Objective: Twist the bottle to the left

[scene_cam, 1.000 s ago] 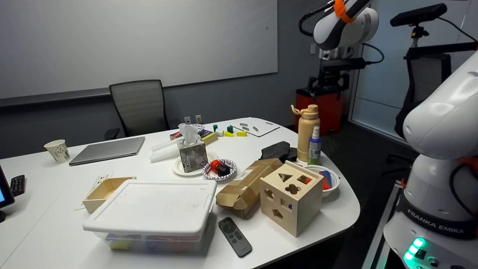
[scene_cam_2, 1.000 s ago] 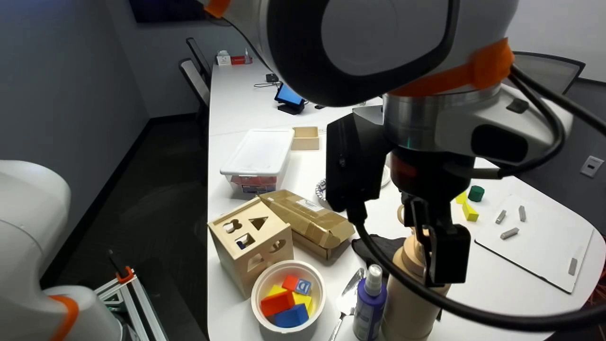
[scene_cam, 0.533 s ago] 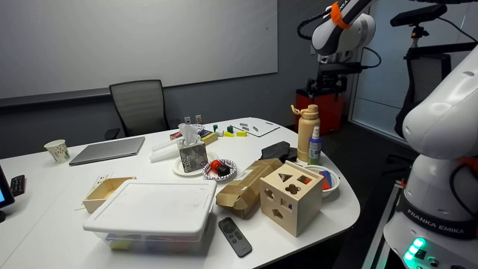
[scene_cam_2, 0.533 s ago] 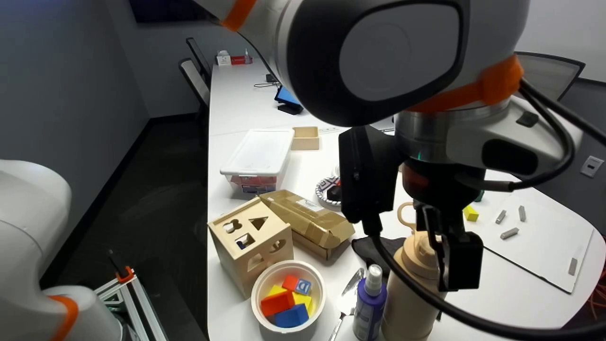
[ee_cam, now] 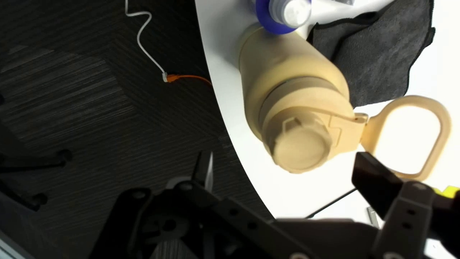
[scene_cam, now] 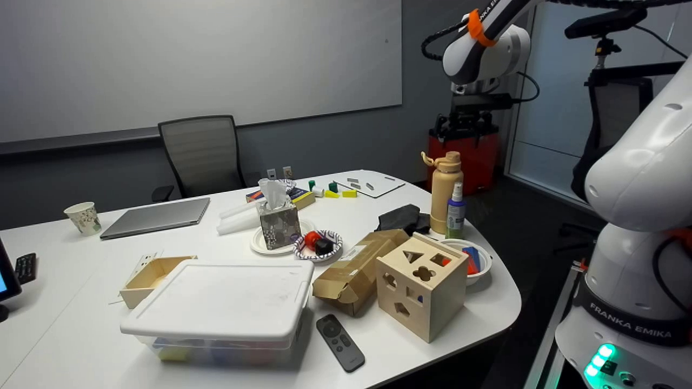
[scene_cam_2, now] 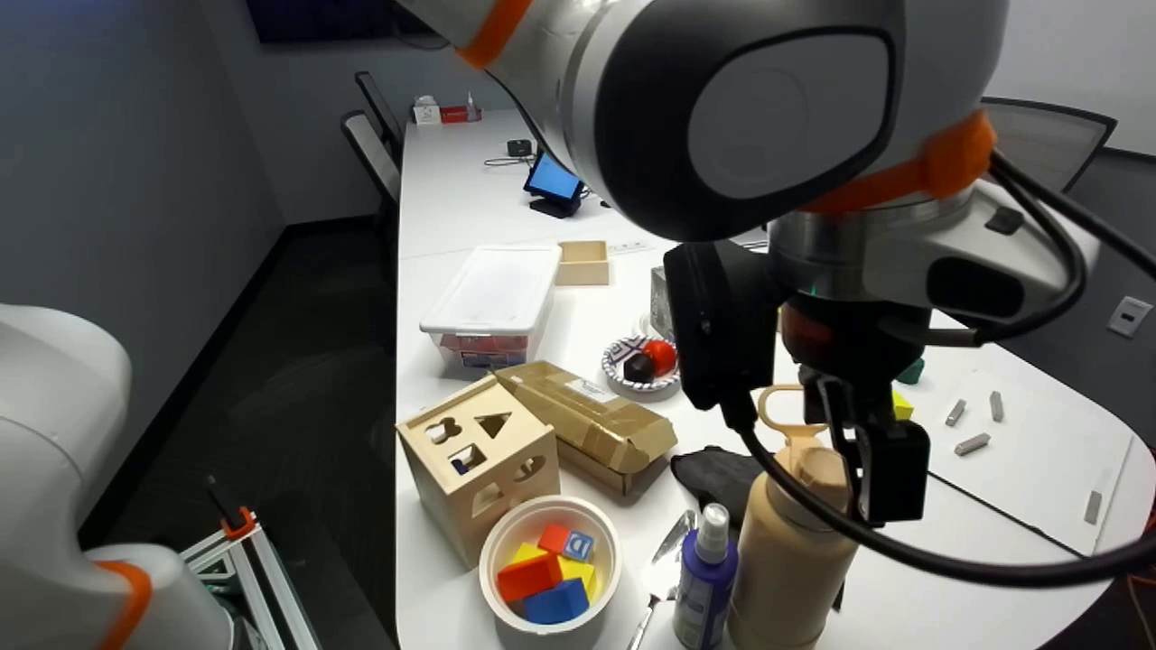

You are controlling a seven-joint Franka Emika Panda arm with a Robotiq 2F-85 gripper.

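Observation:
The tan bottle stands upright near the table's edge in both exterior views (scene_cam: 446,197) (scene_cam_2: 787,564), with a round cap and a loop handle sticking out to one side. In the wrist view the bottle (ee_cam: 291,72) is seen from above, its cap just ahead of the fingers and its loop near the right finger. My gripper (scene_cam: 459,138) is open and empty, pointing down. It also shows in the wrist view (ee_cam: 282,162), fingers wide apart, and in an exterior view (scene_cam_2: 862,469), where it overlaps the bottle's top. I see no contact with the bottle.
A purple spray bottle (scene_cam: 456,210) stands right beside the bottle. A dark cloth (ee_cam: 373,54) lies next to it. A white bowl of blocks (scene_cam_2: 492,578), a wooden shape-sorter cube (scene_cam: 421,286) and a cardboard box (scene_cam_2: 587,415) are nearby. A whiteboard sheet (scene_cam_2: 1039,451) lies on the table.
The arm and gripper have shifted left in an exterior view, and slightly right and away in another. The gripper stays open. The bottle has not moved.

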